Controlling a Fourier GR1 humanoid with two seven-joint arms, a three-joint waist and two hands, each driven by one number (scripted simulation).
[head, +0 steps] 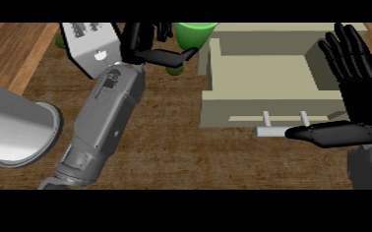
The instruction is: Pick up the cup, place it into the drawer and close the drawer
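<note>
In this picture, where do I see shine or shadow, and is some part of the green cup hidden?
Head view: the light looks even, with a soft sheen on the grey metal vessel at the lower left. No distinct cast shadow shows on the counter. The left hand and the view's upper edge hide part of the green cup.

We find nothing here that we can read. The pale grey panel (88, 42) at the top left carries rows of small dark marks and one tiny pale emblem (too blurred for us to tell letters from numbers), and the left forearm (109, 103) bears a dark patch, equally illegible.
</note>
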